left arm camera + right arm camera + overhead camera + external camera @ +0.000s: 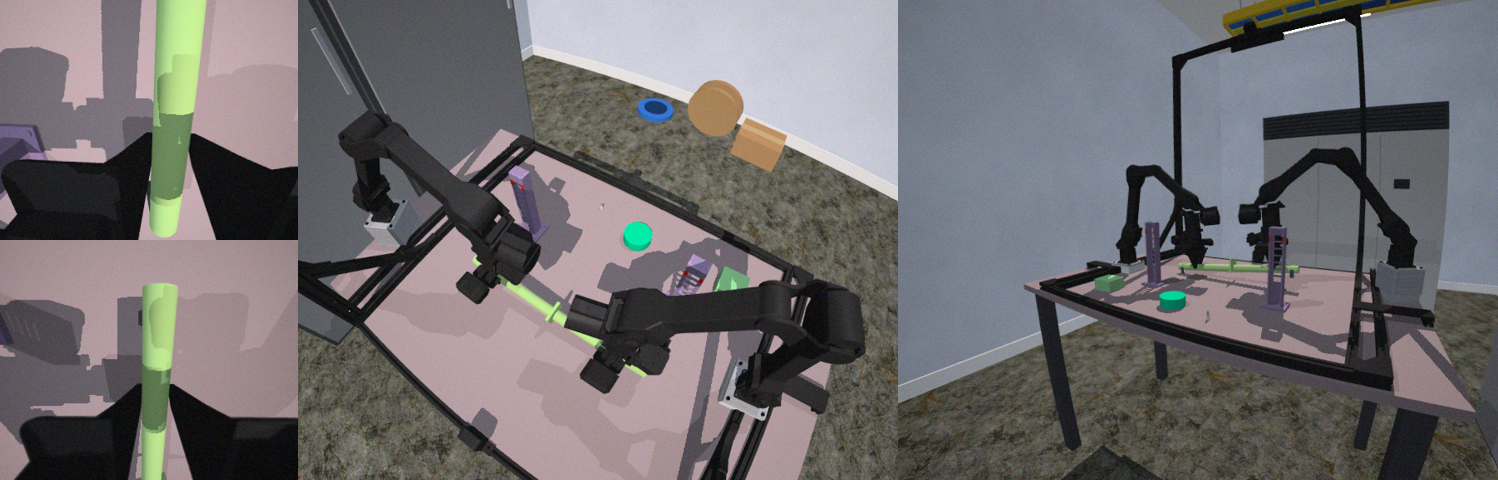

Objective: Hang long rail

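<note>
Lime-green, the long rail [531, 297] [1218, 267] [176, 83] [158, 336] was gripped near both ends: the fingers of the left gripper [490, 274] [1259, 260] [170, 139] and those of the right gripper [613, 352] [1196, 262] [155, 387] were closed on it. Between the two pairs of fingers, a short crosspiece [553, 311] [1232, 263] was seen on the rail. It was not hung on either post; whether the desk [507, 360] [1323, 320] [250, 33] [233, 265] was touched by its hooks could not be told.

Off to one side of the left fingers, a purple post [527, 203] [1271, 280] [32, 137] was left upright; off to the same side of the right fingers, a second purple post [696, 264] [1151, 260] [5, 332] was seen. Red marks [521, 187] [700, 281] [1269, 239] [1146, 231] were carried near their tops. Beyond the right fingers, past the line of the rail, were placed a green disc [637, 236] [1172, 300] and a green block [732, 280] [1109, 283].
</note>
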Available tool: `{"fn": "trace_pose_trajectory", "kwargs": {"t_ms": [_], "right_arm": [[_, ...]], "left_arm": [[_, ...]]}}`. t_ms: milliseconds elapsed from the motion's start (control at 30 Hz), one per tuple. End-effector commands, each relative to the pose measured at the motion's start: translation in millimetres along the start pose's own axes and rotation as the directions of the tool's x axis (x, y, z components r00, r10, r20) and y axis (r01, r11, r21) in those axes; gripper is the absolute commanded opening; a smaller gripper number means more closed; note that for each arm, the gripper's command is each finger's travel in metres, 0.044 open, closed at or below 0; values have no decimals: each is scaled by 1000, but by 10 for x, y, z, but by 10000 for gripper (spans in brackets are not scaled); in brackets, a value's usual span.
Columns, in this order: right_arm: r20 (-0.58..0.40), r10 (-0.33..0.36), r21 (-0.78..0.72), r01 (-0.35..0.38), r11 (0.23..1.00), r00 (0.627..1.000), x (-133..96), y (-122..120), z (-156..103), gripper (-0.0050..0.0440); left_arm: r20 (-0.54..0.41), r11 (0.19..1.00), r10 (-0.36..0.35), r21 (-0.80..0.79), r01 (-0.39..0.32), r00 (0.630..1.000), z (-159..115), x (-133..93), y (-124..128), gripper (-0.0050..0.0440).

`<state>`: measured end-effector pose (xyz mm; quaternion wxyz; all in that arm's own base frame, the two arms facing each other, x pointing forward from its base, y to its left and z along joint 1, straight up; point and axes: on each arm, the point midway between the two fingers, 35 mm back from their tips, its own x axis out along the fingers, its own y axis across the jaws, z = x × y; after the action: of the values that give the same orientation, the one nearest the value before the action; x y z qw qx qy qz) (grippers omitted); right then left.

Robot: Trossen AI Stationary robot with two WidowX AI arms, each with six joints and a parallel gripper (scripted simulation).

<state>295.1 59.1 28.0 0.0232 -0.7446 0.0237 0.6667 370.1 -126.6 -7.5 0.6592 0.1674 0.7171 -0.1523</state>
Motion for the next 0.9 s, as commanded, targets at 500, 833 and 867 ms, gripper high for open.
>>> {"fn": "trace_pose_trajectory", "kwargs": {"t_ms": [500, 833, 867], "right_arm": [[13, 0, -5, 0, 1000, 1000, 44, 1, 22, 0], [24, 0, -4, 0, 1000, 1000, -3, 4, 14, 0], [32, 0, -4, 0, 1000, 999, -36, 6, 9, 0]], "left_arm": [[2, 1000, 4, -3, -4, 1000, 3, -3, 5, 0], [15, 1000, 3, -2, -3, 1000, 3, -7, 9, 0], [23, 1000, 3, -2, -3, 1000, 3, -9, 12, 0]]}}
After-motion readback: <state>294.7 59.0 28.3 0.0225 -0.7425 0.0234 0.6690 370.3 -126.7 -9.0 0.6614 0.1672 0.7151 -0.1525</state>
